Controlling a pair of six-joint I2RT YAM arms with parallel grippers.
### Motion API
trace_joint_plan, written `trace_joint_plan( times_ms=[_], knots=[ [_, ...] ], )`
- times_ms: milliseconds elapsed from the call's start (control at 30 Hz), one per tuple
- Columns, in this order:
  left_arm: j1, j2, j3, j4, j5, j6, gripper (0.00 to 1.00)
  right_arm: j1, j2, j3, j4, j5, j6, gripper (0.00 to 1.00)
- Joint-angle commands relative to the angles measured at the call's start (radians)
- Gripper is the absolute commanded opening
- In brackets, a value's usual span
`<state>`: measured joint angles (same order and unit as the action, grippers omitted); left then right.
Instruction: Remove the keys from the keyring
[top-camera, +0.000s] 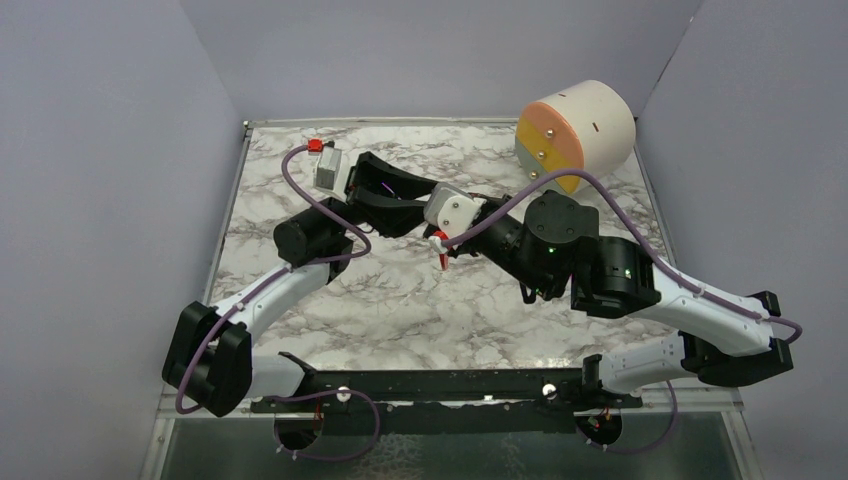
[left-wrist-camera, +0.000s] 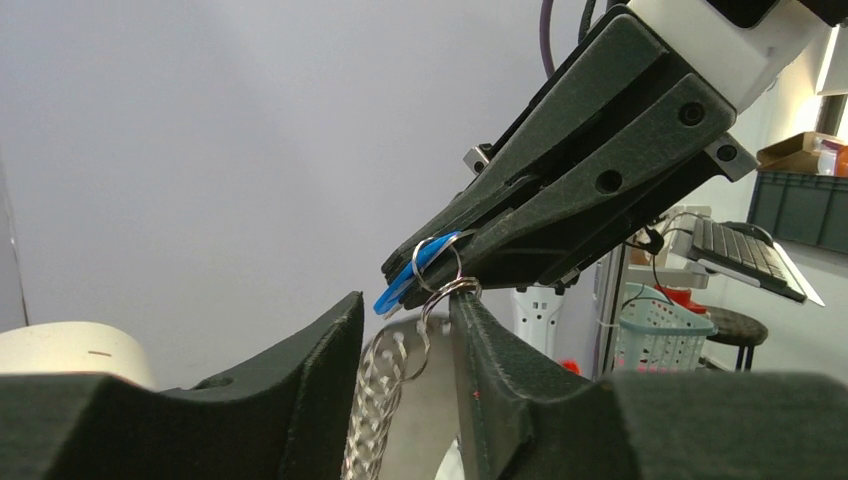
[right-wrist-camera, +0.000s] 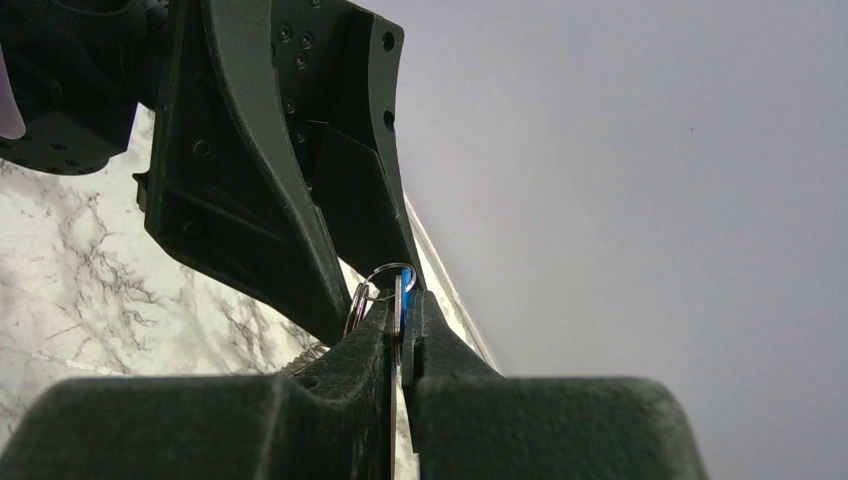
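My right gripper (right-wrist-camera: 402, 300) is shut on the tiny blue-headed key (right-wrist-camera: 403, 287), with a flat silvery key pinched beside it. In the left wrist view the right gripper (left-wrist-camera: 400, 272) comes in from the upper right with the blue key (left-wrist-camera: 400, 287) at its tip. A thin metal split ring (left-wrist-camera: 428, 312) hangs from the key against one fingertip (left-wrist-camera: 462, 300) of my left gripper (left-wrist-camera: 405, 300), which is open. A braided silvery cord (left-wrist-camera: 368, 400) hangs down between its fingers. From above, both grippers meet mid-table and the red keyring (top-camera: 440, 246) dangles under them. The other keys are hidden.
A round cream drawer unit with an orange-yellow face (top-camera: 575, 130) stands at the back right. The small grey box (top-camera: 328, 168) with a red plug (top-camera: 316, 145) on a purple cable is the camera on my left wrist. Grey walls close in on both sides.
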<state>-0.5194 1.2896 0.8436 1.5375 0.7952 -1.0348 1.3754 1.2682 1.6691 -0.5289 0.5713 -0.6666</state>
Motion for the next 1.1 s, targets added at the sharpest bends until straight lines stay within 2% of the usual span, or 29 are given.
trace_joint_plan(
  times_ms=[0,267,767,1067],
  knots=[
    [-0.004,-0.046,0.004,0.095,-0.036,0.048,0.38,0.005,-0.005,0.029,0.001,-0.001,0.013,0.01],
    [-0.004,-0.078,-0.005,0.023,-0.048,0.111,0.29,0.005,-0.001,0.03,0.013,0.011,0.001,0.01],
    [-0.004,-0.056,0.028,-0.086,-0.003,0.123,0.01,0.006,0.015,0.036,0.104,0.041,-0.057,0.01],
    [-0.004,-0.099,0.012,-0.23,-0.063,0.242,0.0,0.007,0.005,0.042,0.09,0.055,-0.047,0.01]
  ],
)
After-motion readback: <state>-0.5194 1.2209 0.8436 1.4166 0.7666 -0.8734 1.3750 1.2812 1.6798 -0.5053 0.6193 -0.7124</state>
